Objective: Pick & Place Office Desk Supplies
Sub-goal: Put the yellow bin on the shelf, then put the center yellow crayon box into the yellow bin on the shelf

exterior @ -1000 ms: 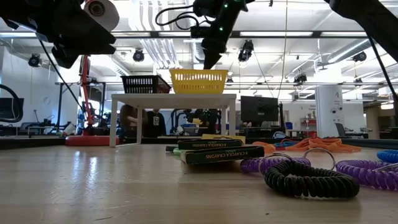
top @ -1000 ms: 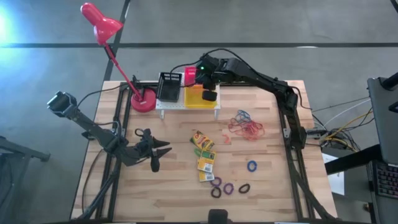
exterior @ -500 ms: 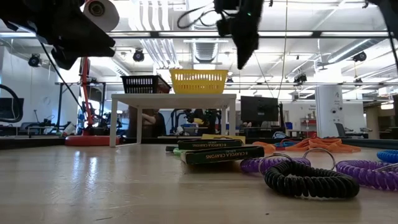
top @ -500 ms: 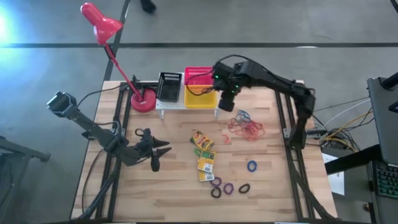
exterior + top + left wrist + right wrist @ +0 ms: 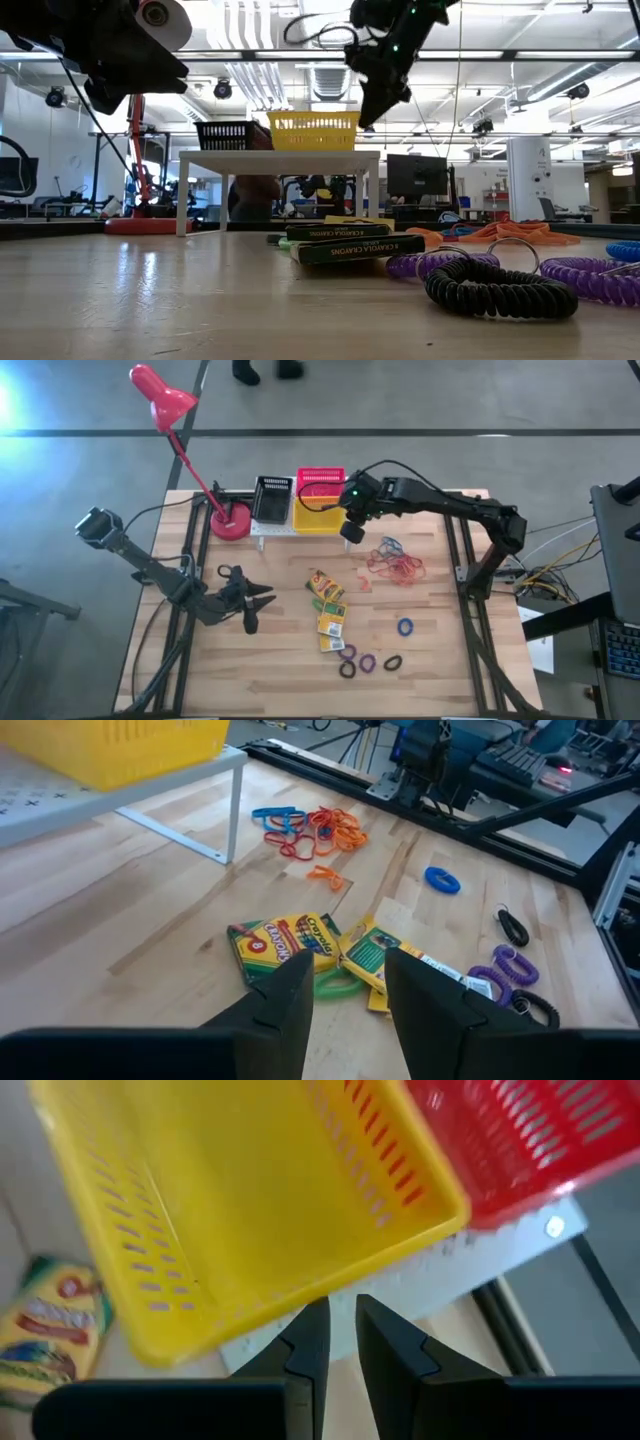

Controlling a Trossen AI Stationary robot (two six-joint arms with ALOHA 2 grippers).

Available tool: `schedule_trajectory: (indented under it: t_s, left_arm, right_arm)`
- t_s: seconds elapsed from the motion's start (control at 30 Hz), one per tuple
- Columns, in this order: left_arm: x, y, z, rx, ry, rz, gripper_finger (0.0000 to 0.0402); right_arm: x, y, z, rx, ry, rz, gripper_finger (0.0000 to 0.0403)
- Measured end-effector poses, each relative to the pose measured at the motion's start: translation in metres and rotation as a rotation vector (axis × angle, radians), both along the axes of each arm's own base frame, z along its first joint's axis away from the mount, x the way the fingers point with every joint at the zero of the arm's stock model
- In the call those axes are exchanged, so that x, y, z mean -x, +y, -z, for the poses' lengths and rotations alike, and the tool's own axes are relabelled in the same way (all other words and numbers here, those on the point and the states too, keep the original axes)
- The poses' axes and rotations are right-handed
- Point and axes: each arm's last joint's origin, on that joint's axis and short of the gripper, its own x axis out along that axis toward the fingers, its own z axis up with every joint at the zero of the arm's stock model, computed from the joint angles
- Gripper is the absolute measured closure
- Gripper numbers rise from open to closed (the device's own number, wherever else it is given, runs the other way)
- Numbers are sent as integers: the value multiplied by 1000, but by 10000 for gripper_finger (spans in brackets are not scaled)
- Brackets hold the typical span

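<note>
Black (image 5: 271,498), red (image 5: 320,482) and yellow (image 5: 316,516) mesh baskets stand on the white perforated stand (image 5: 300,533). My right gripper (image 5: 350,530) hovers off the stand's right near corner, above the table, open by a narrow gap with nothing between its fingers (image 5: 342,1310); the yellow basket (image 5: 250,1190) and red basket (image 5: 510,1130) lie just beyond it. Crayon boxes (image 5: 328,605) lie flat mid-table. Red-orange rubber bands (image 5: 397,563) lie heaped to the right. Blue (image 5: 405,627), purple (image 5: 358,657) and black (image 5: 392,661) rings lie near the front edge. My left gripper (image 5: 255,608) waits open at the table's left.
The red desk lamp (image 5: 230,520) stands on its base left of the stand, its head (image 5: 160,395) out past the far left corner. In the low view the stand (image 5: 280,156) rises on legs, with rings (image 5: 500,290) and crayon boxes (image 5: 340,245) close by. People show in the room beyond.
My right gripper has left the space over the yellow basket. It swung toward the table's right edge, then came toward the near side and down beside the stand's right near corner, tipping as it went. Everything on the table has stayed put.
</note>
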Motion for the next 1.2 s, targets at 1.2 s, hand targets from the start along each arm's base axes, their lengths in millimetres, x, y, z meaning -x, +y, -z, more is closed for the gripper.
schedule_trajectory:
  t_s: [1.2]
  left_arm:
    - [-65, -13, 25, -72, 51, 10, 270]
  right_arm:
    - [1, 150, 152, -541, -201, -202, 278]
